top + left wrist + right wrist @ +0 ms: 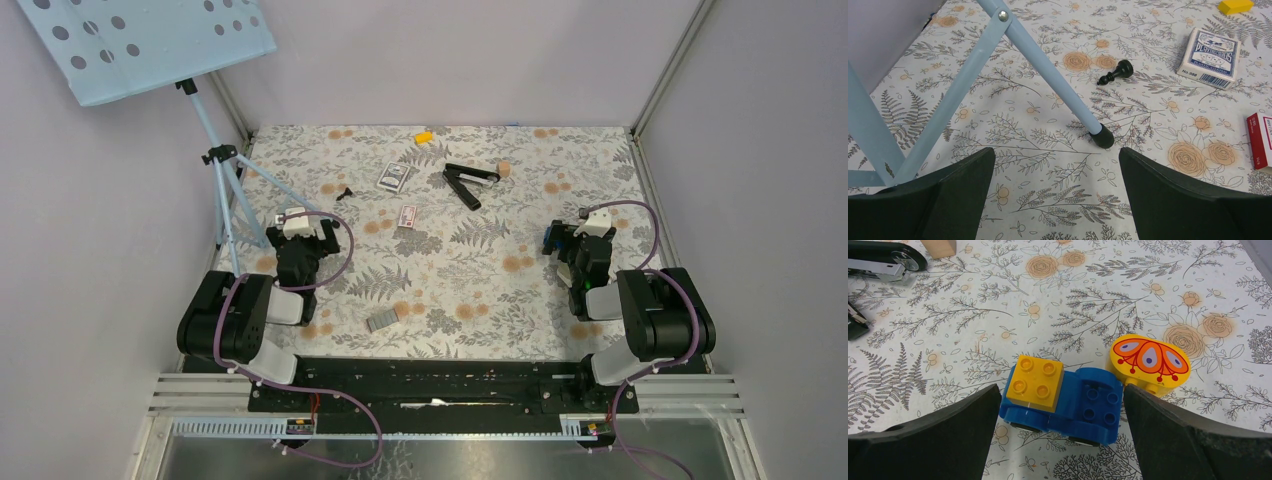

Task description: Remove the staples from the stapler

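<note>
1. The stapler (468, 183) lies hinged open in a V near the table's (480, 285) far edge, with a wooden block (505, 169) just beside it.
2. A card box (394, 177) and a chess pawn (344, 192) lie to its left.
3. The left gripper (1055, 170) is spread and empty, facing a stand leg (1048, 65).
4. The right gripper (1060, 390) is spread wide and empty. Only its wrist view shows the toy brick car (1090, 407) between its fingers.
</note>
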You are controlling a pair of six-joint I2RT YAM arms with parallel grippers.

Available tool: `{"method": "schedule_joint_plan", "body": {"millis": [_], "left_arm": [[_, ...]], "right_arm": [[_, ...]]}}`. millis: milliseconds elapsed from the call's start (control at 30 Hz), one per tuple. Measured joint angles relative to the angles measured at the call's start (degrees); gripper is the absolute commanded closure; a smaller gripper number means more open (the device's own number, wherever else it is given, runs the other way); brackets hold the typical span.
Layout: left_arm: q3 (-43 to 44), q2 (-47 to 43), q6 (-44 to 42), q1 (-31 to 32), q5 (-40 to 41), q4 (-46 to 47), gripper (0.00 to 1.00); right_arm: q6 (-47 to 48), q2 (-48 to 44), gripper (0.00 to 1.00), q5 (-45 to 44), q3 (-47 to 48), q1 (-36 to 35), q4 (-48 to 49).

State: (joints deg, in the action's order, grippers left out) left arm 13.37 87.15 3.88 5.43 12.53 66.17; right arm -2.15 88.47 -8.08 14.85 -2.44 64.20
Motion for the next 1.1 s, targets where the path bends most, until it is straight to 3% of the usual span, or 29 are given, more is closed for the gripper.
{"method": "schedule_joint_plan", "body": {"millis": [267, 433, 633, 900, 1100], "left_arm": [[0.3, -2.5, -0.9, 0.2, -0.2, -4.2, 0.01], [5.5, -9.7, 1.7, 0.7, 2.5, -17.9, 0.01], [17.4, -14.5, 11.6, 1.8, 5.3, -39.5, 0.01], [18.7, -28.7, 26.4, 2.8, 4.8, -60.5, 0.01], [26.7, -31.7, 31.5, 2.7, -1.6, -74.3, 0.01]], "right_arm": [[0.0, -1.3, 0.0, -0.5, -0.7, 0.0, 0.0], [-0.4, -8.9, 0.0, -3.7, -0.6, 0.0, -4.7], [-5.6, -17.9, 0.0, -9.1, 3.0, 0.0, -13.9], [-19.3, -21.8, 0.01, -11.9, 20.8, 0.0, -41.5], [-24.0, -21.8, 0.0, -10.7, 31.9, 0.0, -60.7]]}}
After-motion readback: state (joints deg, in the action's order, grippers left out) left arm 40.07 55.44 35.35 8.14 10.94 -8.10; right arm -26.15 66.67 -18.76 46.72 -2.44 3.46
